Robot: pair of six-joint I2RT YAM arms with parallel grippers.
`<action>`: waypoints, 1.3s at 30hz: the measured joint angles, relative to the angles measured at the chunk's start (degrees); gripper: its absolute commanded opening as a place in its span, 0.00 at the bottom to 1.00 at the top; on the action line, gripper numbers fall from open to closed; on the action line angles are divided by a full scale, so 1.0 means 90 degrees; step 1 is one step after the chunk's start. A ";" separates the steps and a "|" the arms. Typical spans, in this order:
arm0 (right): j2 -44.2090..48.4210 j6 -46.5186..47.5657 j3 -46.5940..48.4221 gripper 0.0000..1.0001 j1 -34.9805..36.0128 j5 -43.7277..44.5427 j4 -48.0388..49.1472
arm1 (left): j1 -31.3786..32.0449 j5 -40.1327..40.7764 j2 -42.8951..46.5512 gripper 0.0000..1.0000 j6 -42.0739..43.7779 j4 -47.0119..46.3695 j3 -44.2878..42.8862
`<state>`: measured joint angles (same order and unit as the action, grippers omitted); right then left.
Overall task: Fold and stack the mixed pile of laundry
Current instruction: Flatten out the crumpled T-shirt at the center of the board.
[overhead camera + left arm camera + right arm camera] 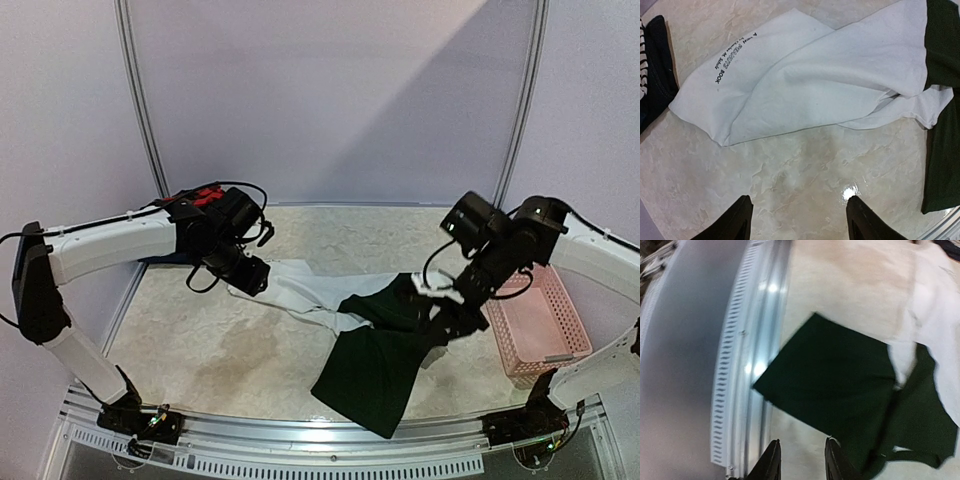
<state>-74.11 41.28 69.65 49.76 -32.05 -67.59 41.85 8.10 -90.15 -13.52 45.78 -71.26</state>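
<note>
Now, I think, the shirt (815, 75) lies rumpled on the bench (790, 170), not yet flattened. My left hand (797, 207) hangs partly open and empty, and my right hand (801, 452) is slightly parted and empty. Next I must grip two edges.

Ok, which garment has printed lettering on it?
The white tee, black lettering near one edge; the navy garment and dark green cloth show none.

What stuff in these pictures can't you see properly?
- Left wrist view: the dark garment and the striped cloth are cut off by the left edge.
- Left wrist view: the slanted small print on the white tee is too small to read.
- Top view: the pink basket is partly hidden behind the right arm.
- Right wrist view: blur smears the dark cloth, so its folds are unclear.
</note>
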 measured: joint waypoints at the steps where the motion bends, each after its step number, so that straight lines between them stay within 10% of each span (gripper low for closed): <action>1: -0.0017 -0.0039 0.0148 0.29 -0.0423 0.0087 0.0160 | 0.0000 0.0002 -0.0051 0.65 0.0000 -0.0005 -0.0017; 8: -0.1768 -0.0593 0.0583 0.39 -0.2174 0.0602 0.1389 | 0.0000 0.0078 -0.0279 0.64 0.0066 0.0085 -0.0024; 21: -0.3517 -0.0746 0.0464 0.42 -0.2208 0.1039 0.1671 | -0.0729 0.0556 -0.0850 0.70 0.0080 0.0505 -0.0027; 28: -0.3990 -0.0726 0.0556 0.01 -0.2203 0.1044 0.1564 | -0.1372 0.0508 -0.1445 0.70 -0.0024 0.0493 -0.0287; 39: -0.3759 -0.0903 0.0923 0.00 -0.2203 0.1180 0.1462 | -0.1506 -0.0024 -0.2526 0.45 0.0464 0.0233 -0.1042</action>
<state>-107.94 33.15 77.95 29.93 -21.43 -54.43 28.29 7.88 -112.88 -9.34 47.88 -80.64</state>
